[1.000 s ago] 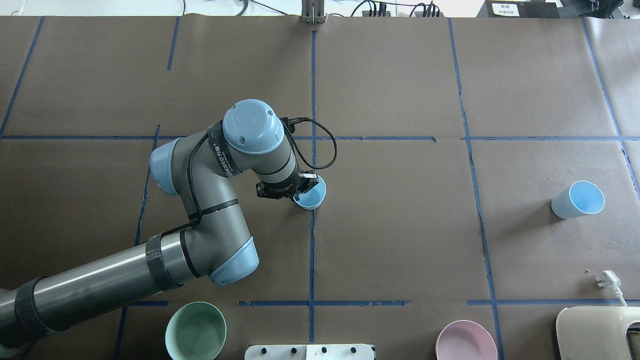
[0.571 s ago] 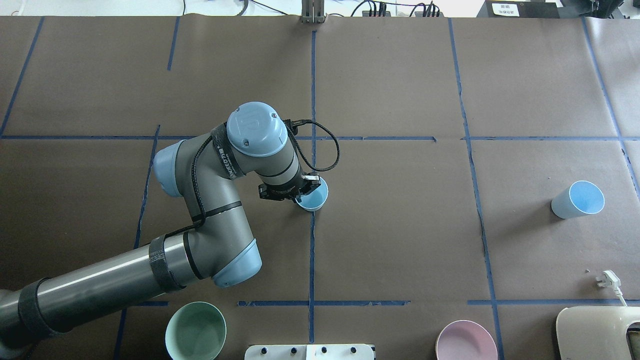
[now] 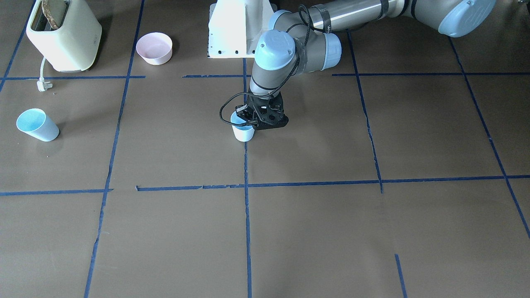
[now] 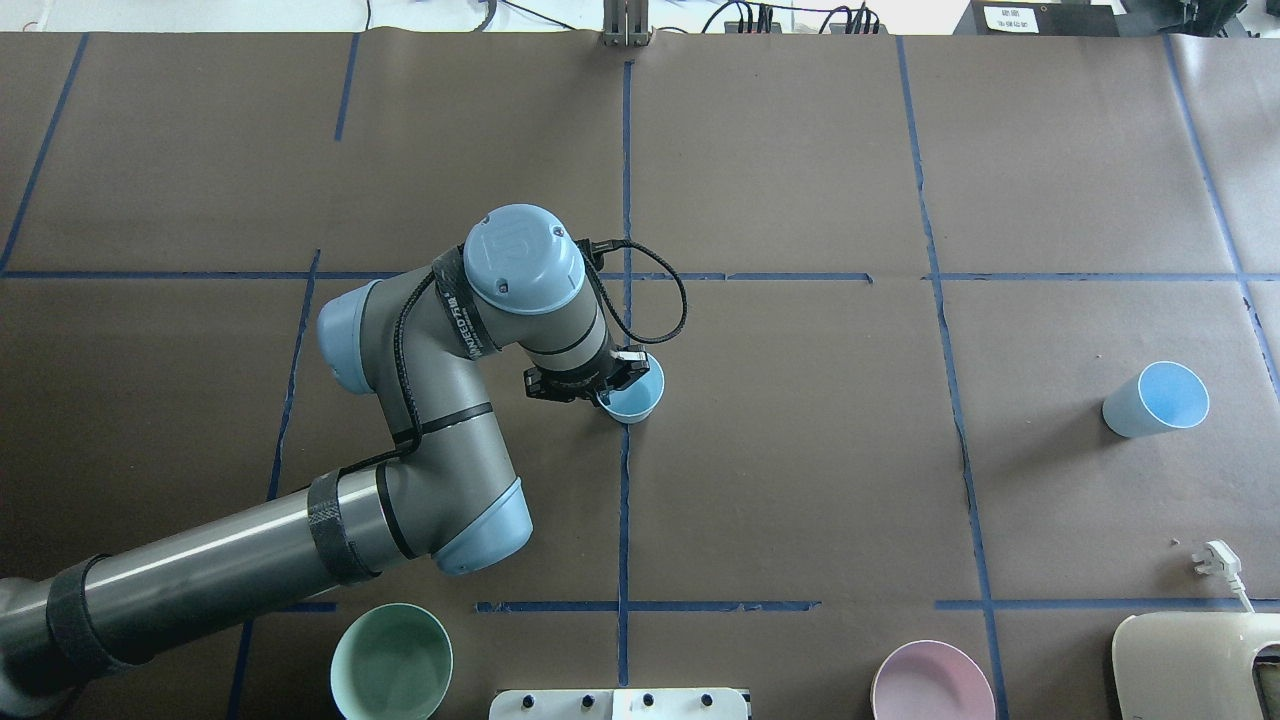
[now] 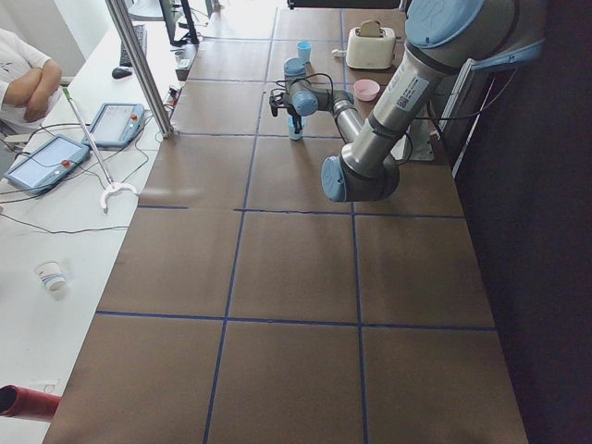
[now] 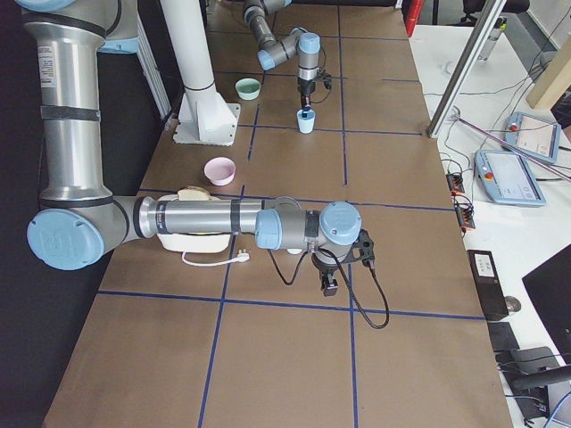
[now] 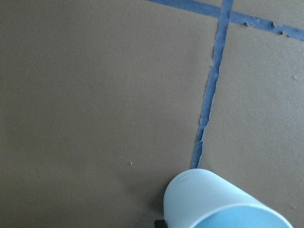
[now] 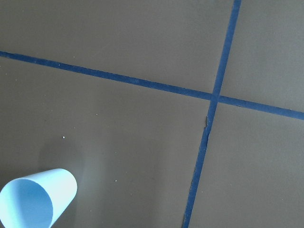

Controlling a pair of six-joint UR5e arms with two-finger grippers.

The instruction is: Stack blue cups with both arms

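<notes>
A toaster (image 3: pixel 64 37) is standing near a pink bowl (image 3: pixel 154 48), its plug (image 3: pixel 43 85) lying just beside it; a green bowl (image 4: pixel 391 662) is sitting well apart.

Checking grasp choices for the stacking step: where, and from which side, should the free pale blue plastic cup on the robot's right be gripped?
This pale blue tapered plastic cup stands upright, mouth up, apart from other things. Probably best from straight above: fingers pinching the rim wall, one inside, one outside, leaving the narrow base free to enter the other pale blue plastic cup.
</notes>
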